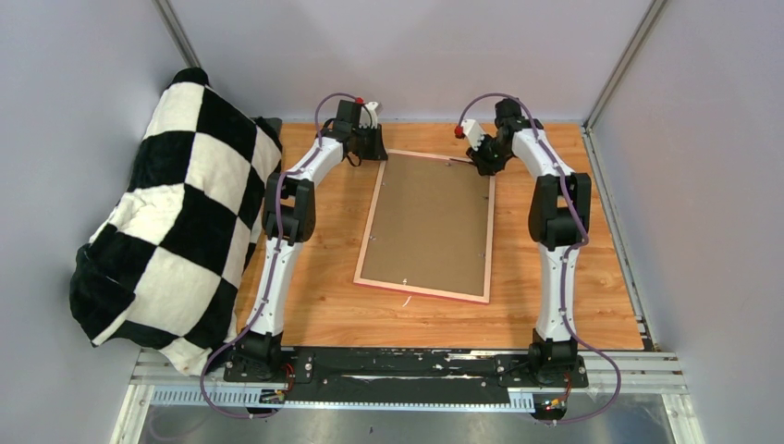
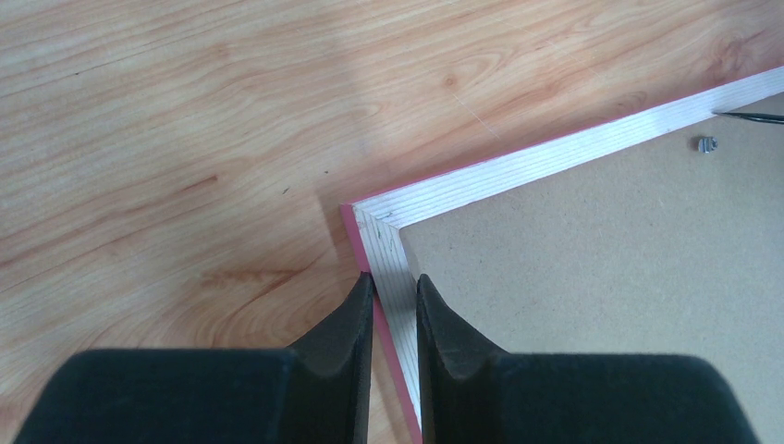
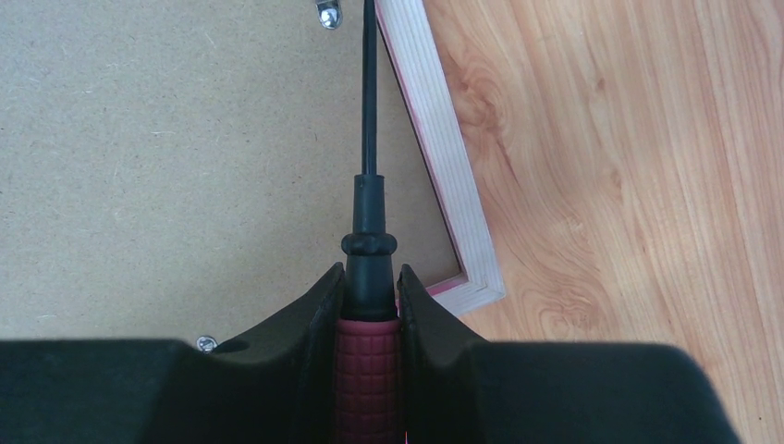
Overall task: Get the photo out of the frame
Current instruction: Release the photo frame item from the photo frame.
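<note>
The frame (image 1: pixel 421 290) lies face down at the middle of the table (image 1: pixel 592 277), with its pink edge showing around a pale wood back rail. It holds the brown backing board (image 1: pixel 430 222), which fills the whole opening. I cannot see the photo in any view. The left gripper (image 2: pixel 395 287) is at the frame's far left corner; I read its fingers as closed onto the rail, one on the pink outer edge and one on the inner side. The right gripper (image 3: pixel 370 273) is at the far right corner, clamped on the red handle of a screwdriver (image 3: pixel 369 213). The black shaft runs over the board, just beside a small metal clip (image 3: pixel 328 11). A black-and-white checkered cushion (image 1: pixel 176 222) stands at the table's left edge, apart from the frame.
</note>
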You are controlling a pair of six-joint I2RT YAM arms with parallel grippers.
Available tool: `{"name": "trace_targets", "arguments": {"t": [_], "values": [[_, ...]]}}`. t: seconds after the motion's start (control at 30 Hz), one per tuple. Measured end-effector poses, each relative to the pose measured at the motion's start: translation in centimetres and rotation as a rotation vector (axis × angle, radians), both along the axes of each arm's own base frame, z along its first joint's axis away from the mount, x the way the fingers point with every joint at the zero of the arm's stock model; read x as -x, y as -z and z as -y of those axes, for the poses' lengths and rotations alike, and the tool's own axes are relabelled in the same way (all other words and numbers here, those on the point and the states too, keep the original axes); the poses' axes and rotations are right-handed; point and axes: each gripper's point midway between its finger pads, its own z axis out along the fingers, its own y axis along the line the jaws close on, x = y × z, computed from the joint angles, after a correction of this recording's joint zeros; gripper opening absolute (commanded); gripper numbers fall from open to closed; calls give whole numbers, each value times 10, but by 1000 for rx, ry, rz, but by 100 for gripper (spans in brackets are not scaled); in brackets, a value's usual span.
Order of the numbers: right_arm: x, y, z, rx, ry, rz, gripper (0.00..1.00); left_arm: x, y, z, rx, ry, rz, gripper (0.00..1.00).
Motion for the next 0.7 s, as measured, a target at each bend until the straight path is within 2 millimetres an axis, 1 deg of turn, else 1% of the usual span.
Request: {"name": "trace_targets", "arguments": {"t": [0.3, 0.7], "values": [[3, 4, -7, 11, -33, -6, 0, 0, 0, 0, 0, 0, 0, 2], [3, 4, -7, 23, -61, 4, 0, 0, 0, 0, 0, 0, 0, 2]]}}
